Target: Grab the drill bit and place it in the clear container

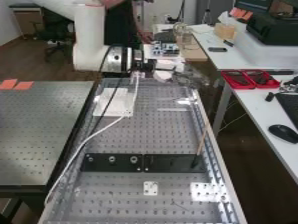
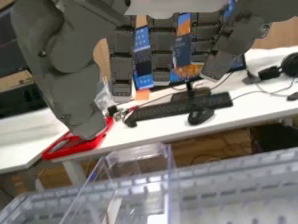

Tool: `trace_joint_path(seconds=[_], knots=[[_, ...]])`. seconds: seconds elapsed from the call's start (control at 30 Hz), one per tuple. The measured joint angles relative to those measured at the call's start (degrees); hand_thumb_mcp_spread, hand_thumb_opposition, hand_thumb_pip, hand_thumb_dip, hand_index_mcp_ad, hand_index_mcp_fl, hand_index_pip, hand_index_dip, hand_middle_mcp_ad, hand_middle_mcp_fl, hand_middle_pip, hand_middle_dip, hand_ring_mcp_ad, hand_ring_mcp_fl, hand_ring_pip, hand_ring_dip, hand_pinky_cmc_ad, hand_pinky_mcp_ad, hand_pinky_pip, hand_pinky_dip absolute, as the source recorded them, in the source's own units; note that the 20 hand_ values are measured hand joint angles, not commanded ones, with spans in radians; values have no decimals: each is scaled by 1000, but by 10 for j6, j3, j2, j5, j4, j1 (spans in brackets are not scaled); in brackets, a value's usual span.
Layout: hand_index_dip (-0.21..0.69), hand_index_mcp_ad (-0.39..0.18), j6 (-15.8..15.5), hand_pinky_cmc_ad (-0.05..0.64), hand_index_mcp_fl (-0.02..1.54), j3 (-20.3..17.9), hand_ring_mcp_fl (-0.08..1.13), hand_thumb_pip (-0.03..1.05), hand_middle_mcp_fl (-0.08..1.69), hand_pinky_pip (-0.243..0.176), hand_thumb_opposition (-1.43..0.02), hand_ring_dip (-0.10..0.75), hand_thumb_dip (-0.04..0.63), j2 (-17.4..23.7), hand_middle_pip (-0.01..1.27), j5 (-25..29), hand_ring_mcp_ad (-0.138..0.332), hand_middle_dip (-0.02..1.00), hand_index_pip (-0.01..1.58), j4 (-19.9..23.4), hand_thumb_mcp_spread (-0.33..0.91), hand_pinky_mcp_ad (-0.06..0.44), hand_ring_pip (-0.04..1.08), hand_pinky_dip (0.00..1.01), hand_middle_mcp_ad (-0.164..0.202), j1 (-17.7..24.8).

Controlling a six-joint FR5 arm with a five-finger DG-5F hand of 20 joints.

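Over the far end of the perforated bench, the hand (image 1: 191,77) extends rightward from the arm's flange in the high view. In the wrist view the hand (image 2: 161,56) has its fingers straight, with the thumb apart from them and nothing held between. A clear container (image 2: 136,156) with an open top stands on the bench there, below the fingertips. Bright glints (image 1: 185,101) on clear edges lie just below the hand in the high view. I cannot make out a drill bit for certain; a thin pale strip behind the container's wall cannot be identified.
A black plate (image 1: 171,163) with several round fittings crosses the bench. A thin wooden stick (image 1: 201,142) rises at its right end. A white block (image 1: 115,102) and a white cable (image 1: 93,136) lie left. Red trays (image 1: 250,79) and a mouse (image 1: 284,133) sit on the right table.
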Motion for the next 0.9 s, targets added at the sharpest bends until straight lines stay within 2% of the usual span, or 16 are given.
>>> trace_joint_path(seconds=[0.17, 0.23, 0.3, 0.4, 0.5, 0.57, 0.63, 0.8, 0.9], knots=[[384, -110, -17, 386, 422, -31, -2, 644, 166, 19, -757, 297, 271, 53, 119, 9, 206, 426, 180, 17, 377, 124, 82, 361, 73, -19], [405, -106, -24, 386, 487, -44, -2, 599, 176, 21, -745, 297, 271, 77, 119, 15, 206, 426, 176, 23, 382, 120, 82, 361, 73, -26], [415, -103, -32, 386, 497, -57, -5, 557, 182, 14, -733, 297, 269, 105, 119, 24, 206, 426, 150, 27, 337, 124, 80, 380, 75, -32], [438, -73, -38, 382, 553, -66, -5, 490, 201, 14, -730, 297, 225, 129, 119, 37, 206, 426, 129, 24, 284, 124, 84, 393, 75, -37], [478, -61, -44, 382, 607, -74, -2, 475, 204, 14, -730, 297, 197, 148, 119, 56, 209, 426, 136, 18, 271, 124, 86, 393, 73, -38], [510, -59, -45, 386, 588, -78, -2, 429, 202, -7, -730, 284, 157, 156, 119, 65, 213, 426, 105, 16, 269, 134, 87, 389, 80, -39], [520, -63, -44, 382, 595, -82, -2, 424, 206, -12, -731, 267, 145, 162, 120, 66, 215, 426, 99, 15, 269, 152, 91, 405, 87, -39], [550, -59, -45, 379, 621, -96, -2, 412, 206, -12, -731, 253, 94, 189, 124, 61, 237, 426, 84, 10, 253, 155, 91, 407, 89, -44], [569, -59, -45, 379, 625, -100, 0, 387, 208, -26, -731, 241, 98, 194, 122, 66, 232, 412, 86, 8, 253, 166, 91, 405, 89, -45]])
